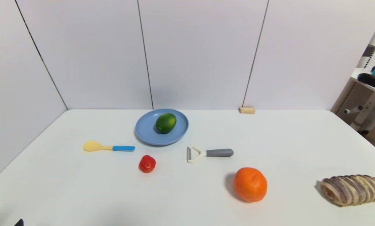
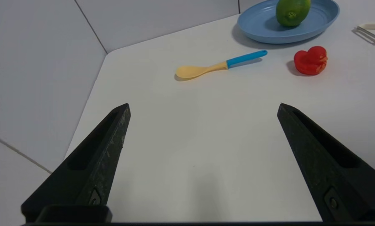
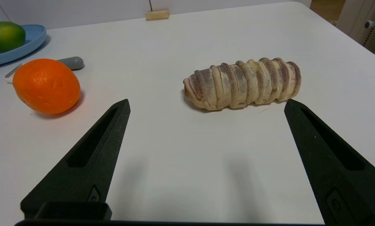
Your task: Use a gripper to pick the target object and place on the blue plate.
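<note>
Probably a lab test cell: bare white table boxed by plain white panels, shelving alongside.

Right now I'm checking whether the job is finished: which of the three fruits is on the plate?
The green fruit lies on the blue plate; the orange and the red piece sit on the table.

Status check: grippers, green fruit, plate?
Left gripper open, empty, near the table's left edge. Right gripper open, empty, by the bread. Green fruit on blue plate. Nothing obstructing.
</note>
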Motion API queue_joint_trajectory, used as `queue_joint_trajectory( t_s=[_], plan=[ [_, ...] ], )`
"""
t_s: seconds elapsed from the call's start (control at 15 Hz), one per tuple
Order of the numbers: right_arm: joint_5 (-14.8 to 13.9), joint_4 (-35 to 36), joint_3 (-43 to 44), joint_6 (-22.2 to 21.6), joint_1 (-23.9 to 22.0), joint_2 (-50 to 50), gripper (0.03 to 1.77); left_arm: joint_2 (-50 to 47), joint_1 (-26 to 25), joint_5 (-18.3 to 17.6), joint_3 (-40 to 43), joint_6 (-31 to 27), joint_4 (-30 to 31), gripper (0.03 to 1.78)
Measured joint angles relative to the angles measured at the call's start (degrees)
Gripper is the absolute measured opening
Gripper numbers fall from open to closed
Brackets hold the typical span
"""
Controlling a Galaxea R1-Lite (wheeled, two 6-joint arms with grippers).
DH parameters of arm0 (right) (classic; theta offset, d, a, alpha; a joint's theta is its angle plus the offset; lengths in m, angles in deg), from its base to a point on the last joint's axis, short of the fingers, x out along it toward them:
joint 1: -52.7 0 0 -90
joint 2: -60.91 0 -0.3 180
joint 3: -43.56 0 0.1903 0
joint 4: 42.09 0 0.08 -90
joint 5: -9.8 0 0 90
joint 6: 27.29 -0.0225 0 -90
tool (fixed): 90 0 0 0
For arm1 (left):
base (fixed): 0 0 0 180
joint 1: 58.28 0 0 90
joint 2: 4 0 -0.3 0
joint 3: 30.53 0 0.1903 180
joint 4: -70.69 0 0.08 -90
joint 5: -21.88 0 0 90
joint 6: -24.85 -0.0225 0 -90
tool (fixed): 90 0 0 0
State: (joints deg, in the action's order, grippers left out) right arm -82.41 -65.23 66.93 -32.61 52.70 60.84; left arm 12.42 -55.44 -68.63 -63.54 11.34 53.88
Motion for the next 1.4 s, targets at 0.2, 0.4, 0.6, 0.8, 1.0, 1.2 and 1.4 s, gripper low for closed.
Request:
queue_joint_trajectory(
  t_s=[0.2, 0.4, 0.6, 0.8, 1.0, 1.2, 1.4],
  plan=[
    [0.0, 0.0, 0.0, 0.0, 0.0, 0.0, 1.7, -3.3, -1.9, -0.2, 3.5, -0.2, 0.1, 1.69],
    [0.0, 0.0, 0.0, 0.0, 0.0, 0.0, 1.7, -9.7, -2.5, -0.4, 7.5, -0.2, -2.3, 1.69],
    [0.0, 0.0, 0.0, 0.0, 0.0, 0.0, 1.7, -14.5, -2.8, -3.8, 9.0, 1.8, -6.8, 1.69],
    [0.0, 0.0, 0.0, 0.0, 0.0, 0.0, 1.7, -16.1, -2.8, -3.2, 9.5, 5.0, -6.2, 1.69],
    [0.0, 0.0, 0.0, 0.0, 0.0, 0.0, 1.7, -16.4, -2.8, -1.6, 9.6, 8.2, -6.4, 1.69],
    [0.0, 0.0, 0.0, 0.0, 0.0, 0.0, 1.7, -16.5, -2.8, -1.5, 9.6, 8.9, -6.4, 1.69],
    [0.0, 0.0, 0.0, 0.0, 0.0, 0.0, 1.7, -16.5, -2.8, -1.5, 9.6, 9.9, -6.4, 1.69]
  ],
)
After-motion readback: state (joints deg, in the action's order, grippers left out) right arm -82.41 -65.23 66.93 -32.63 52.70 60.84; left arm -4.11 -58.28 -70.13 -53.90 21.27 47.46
